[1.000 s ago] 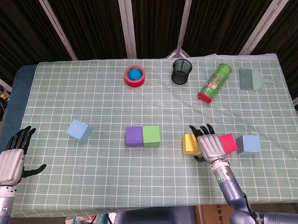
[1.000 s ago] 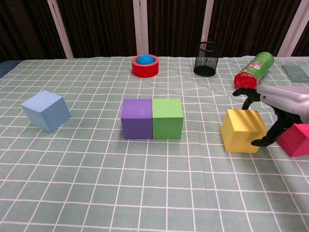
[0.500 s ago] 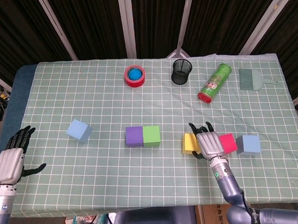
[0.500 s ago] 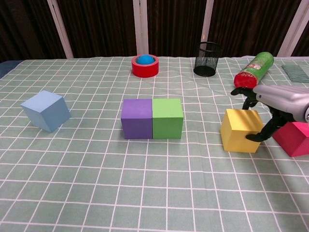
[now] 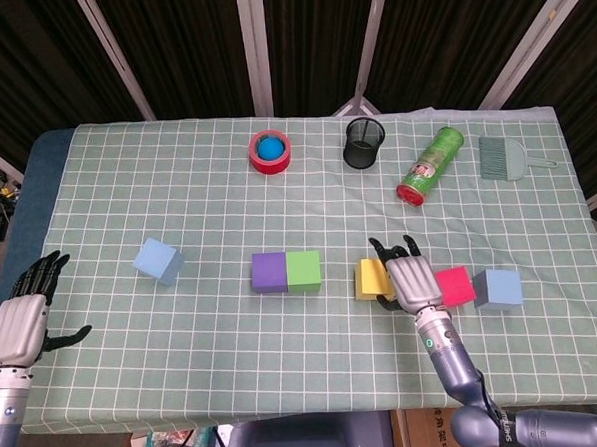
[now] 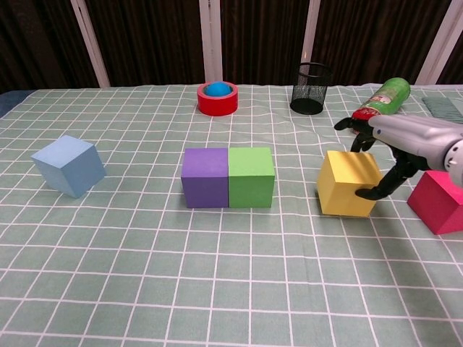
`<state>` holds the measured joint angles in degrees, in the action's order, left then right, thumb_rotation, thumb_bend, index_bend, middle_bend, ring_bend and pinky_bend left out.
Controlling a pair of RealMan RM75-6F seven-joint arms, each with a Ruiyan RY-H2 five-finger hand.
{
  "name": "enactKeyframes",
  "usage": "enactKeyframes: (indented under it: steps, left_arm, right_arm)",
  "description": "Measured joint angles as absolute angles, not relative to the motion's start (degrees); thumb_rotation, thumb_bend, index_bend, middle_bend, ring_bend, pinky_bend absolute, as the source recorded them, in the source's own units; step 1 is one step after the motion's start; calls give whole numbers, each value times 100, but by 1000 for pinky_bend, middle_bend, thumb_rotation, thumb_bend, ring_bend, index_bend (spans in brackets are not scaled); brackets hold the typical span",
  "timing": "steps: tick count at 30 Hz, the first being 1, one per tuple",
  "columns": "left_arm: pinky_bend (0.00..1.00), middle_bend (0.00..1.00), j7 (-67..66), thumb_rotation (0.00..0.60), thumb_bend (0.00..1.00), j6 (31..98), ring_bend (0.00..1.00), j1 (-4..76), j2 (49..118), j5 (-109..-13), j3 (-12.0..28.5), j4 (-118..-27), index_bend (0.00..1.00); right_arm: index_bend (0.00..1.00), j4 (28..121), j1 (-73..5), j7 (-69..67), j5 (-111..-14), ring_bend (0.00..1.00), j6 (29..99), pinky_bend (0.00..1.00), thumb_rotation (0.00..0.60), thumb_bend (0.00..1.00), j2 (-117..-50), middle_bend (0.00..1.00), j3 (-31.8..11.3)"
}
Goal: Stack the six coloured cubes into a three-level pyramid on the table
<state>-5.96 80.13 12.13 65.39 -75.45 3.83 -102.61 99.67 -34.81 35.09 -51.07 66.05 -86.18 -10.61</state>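
My right hand (image 5: 412,281) (image 6: 405,141) grips the yellow cube (image 5: 368,279) (image 6: 347,184), fingers curled over its far side and thumb at its near right edge; the cube sits on the table. To its left, a purple cube (image 5: 269,271) (image 6: 205,177) and a green cube (image 5: 303,269) (image 6: 251,176) stand touching side by side. A red cube (image 5: 454,285) (image 6: 440,204) and a grey-blue cube (image 5: 497,288) lie right of the hand. A light blue cube (image 5: 158,260) (image 6: 69,165) sits tilted at the left. My left hand (image 5: 21,318) hangs open off the table's left edge.
Along the far side stand a red tape roll (image 5: 271,150) (image 6: 217,98) with a blue ball inside, a black mesh cup (image 5: 364,142) (image 6: 312,78), a lying green can (image 5: 429,165) (image 6: 380,99) and a small brush (image 5: 502,158). Checked cloth covers the table.
My right hand has slid the yellow cube leftward, away from the red cube and closer to the green one. The left hand has not moved.
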Motion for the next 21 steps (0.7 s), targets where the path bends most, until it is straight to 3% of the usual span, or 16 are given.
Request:
enactKeyframes:
  steps: [21]
  left_arm:
    - [89,0,-1287,600,103,7627,0,1470,6330,-6811,712,-10799,0]
  right_arm:
    - [0,9765,-3988,3873,-4858,227,6347,0,600,333,-8734,372,-1119]
